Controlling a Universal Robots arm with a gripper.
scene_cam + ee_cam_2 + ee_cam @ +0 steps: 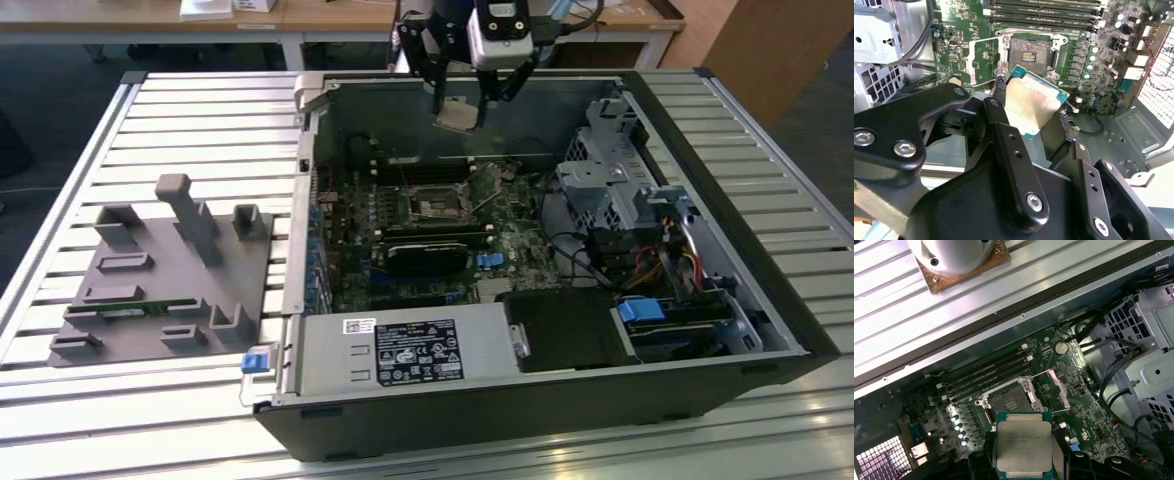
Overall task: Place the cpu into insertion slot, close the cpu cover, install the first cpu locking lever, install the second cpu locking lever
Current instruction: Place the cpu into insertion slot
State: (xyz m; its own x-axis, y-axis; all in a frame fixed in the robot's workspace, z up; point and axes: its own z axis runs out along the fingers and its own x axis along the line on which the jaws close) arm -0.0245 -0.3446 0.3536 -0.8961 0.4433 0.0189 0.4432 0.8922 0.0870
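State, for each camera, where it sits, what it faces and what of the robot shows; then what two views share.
Exterior view: off the arm, looking down into the case; gripper holds the cpu.
First wrist view: on the arm, facing the slot; fingertips show.
Second wrist view: on the arm, facing the slot; black fingers show.
Shared: cpu and slot.

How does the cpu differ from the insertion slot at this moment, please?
The cpu has a silvery-grey top; the insertion slot has a dark centre. The cpu hangs in the gripper above the motherboard; the insertion slot sits on it, uncovered and empty. Both are square and of like size.
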